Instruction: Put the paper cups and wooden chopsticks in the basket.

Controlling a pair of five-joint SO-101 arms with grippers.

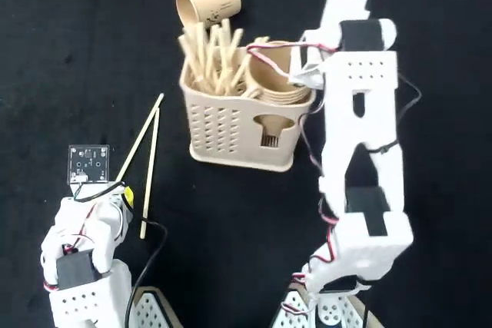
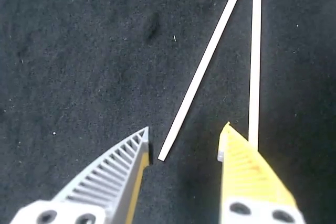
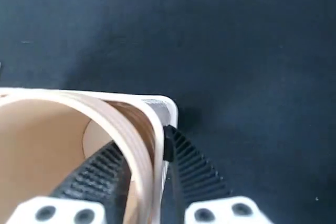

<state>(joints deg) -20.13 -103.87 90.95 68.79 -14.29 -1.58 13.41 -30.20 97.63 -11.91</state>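
In right hand (image 3: 140, 142), paper cup (image 3: 47, 124) rim — pinched.

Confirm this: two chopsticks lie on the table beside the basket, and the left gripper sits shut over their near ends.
Wrong on one point: the left gripper is open, not shut. The left wrist view shows its fingers apart over the near ends of the chopsticks. The rest holds.
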